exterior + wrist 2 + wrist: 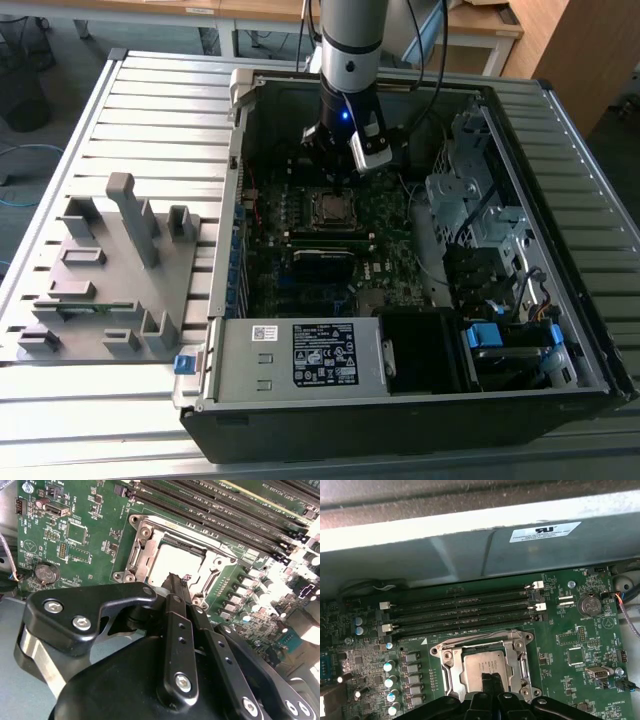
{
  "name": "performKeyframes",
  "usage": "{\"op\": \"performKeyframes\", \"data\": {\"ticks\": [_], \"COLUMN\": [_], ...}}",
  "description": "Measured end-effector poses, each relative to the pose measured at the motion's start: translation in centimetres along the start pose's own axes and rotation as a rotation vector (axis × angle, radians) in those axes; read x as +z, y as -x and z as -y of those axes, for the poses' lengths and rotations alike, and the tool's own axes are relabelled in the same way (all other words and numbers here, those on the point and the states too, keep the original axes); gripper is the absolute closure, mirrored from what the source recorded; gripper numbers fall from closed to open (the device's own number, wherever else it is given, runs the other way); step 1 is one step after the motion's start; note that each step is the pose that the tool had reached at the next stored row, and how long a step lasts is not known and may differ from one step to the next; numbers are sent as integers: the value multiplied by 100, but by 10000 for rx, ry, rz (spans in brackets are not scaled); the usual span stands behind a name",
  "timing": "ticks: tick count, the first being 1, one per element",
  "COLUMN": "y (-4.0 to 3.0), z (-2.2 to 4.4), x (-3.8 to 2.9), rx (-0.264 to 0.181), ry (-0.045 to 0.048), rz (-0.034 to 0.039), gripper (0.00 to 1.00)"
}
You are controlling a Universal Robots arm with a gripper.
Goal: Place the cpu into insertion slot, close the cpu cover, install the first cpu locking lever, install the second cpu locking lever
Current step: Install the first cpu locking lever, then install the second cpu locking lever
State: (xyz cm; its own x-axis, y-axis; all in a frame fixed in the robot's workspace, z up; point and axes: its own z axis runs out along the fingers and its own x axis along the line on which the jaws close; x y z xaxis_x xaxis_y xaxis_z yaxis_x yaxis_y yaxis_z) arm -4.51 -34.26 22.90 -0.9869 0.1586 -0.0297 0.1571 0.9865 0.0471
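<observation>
Fingers pressed together on nothing, the gripper point(176, 580) hovers just over the cpu point(482, 666) in its cover point(519, 655) — any sideways slip risks scraping that silver top.

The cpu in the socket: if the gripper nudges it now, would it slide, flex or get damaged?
The cpu looks like a flat, rigid metal-topped square, so it probably won't flex. It sits inside the cpu cover frame, so a sideways nudge likely won't slide it far. The gripper sits right above it with fingers together; hard downward pressure could harm the insertion slot underneath.
</observation>
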Motion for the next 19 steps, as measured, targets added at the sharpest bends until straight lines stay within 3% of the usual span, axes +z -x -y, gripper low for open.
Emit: {"op": "performKeyframes", "data": {"ticks": [19], "y": [3], "z": [11], "x": [-16], "rx": [-1], "ry": [2], "rz": [1], "gripper": [90]}}
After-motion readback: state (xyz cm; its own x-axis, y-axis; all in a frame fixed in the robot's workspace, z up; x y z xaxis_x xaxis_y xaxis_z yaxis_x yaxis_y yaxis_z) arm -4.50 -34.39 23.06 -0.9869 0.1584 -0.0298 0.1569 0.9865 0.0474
